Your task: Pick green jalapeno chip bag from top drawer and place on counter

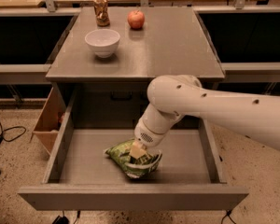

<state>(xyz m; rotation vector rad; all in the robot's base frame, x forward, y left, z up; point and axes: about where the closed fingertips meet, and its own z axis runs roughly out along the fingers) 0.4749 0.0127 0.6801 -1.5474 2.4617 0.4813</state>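
Note:
The green jalapeno chip bag point(123, 154) lies crumpled on the flat grey bottom of the open top drawer point(84, 162), near the middle. My gripper point(138, 154) reaches down from the white arm into the drawer and is shut on the bag's upper middle, with the foil bunched up around the fingers. The bag's right end curls upward. The grey counter point(172, 45) above the drawer is apart from the bag.
On the counter stand a white bowl point(102, 42), a red apple point(136, 19) and a brown can point(101, 10). A brown cardboard box point(49, 120) sits on the floor left of the drawer. Cables lie on the floor at far left.

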